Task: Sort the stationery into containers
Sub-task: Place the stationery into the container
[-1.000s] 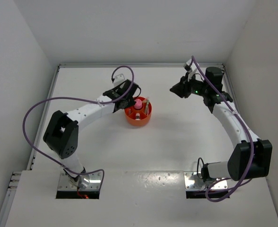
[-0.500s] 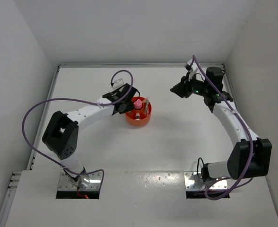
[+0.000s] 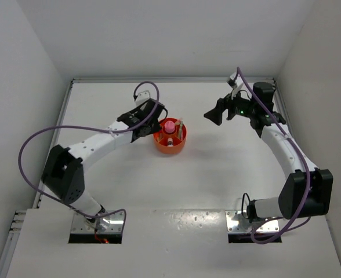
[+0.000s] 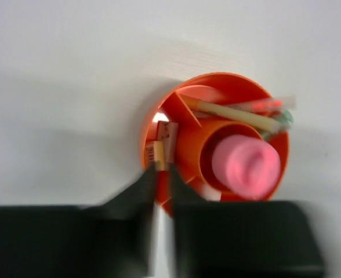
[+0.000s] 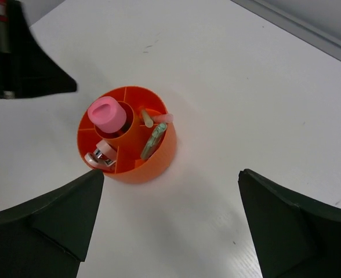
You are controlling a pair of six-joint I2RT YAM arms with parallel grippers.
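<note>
your left gripper (image 4: 162,169): jaws barely parted, raised clear of two tiny beige blocks (image 4: 169,136) in outer compartment of round orange plastic organiser (image 5: 153,165); hold unclear. smooth pink cylinder (image 5: 105,112) upright in central well. right gripper (image 3: 213,113) spread wide, empty.

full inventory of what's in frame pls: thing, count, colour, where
organiser: 1, orange, round, on the table
pink cylinder: 1, pink, upright in the central well
stapler: 1, pink and silver, outer compartment
pale yellow stick: 1, pale yellow, outer ring, beside the pen
pen: 1, pink-orange, thin, outer ring, end past the rim
mint green stick: 1, mint green, outer ring, near the yellow stick
beige blocks: 2, beige, one outer compartment
table: 1, white
left tool: 1, black, tips raised clear of the beige blocks, narrow gap, grip unclear
right tool: 1, black, wide open, empty, clear of the organiser
</note>
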